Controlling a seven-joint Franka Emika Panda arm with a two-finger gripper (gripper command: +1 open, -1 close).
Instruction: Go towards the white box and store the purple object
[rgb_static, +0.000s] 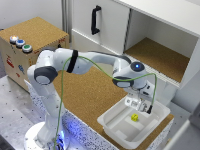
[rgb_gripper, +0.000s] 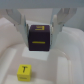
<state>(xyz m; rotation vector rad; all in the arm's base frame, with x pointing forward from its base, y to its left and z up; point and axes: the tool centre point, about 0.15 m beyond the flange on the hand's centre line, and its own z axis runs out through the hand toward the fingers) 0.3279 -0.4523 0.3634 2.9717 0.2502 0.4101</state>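
I am reading the approach as done: the white Franka arm's gripper (rgb_static: 145, 105) is hanging directly over the shallow white plastic tray with the flared rim (rgb_static: 111, 124), which is sitting at the corner of the cork-topped table (rgb_static: 87, 92) toward the exterior view's right. In the wrist view the two pale fingers (rgb_gripper: 20, 25) are clamping the small dark purple cube with yellow markings (rgb_gripper: 39, 37) between them, one on each side, so the cube is being carried above the tray floor rather than resting on it, as far as I can tell. What I am judging as left is the lowering, if any, and the letting go.

Inside the tray, a small yellow cube marked with a dark T (rgb_gripper: 24, 72) is lying on the white floor, near the purple one but apart from it. I am seeing nothing else in the tray.
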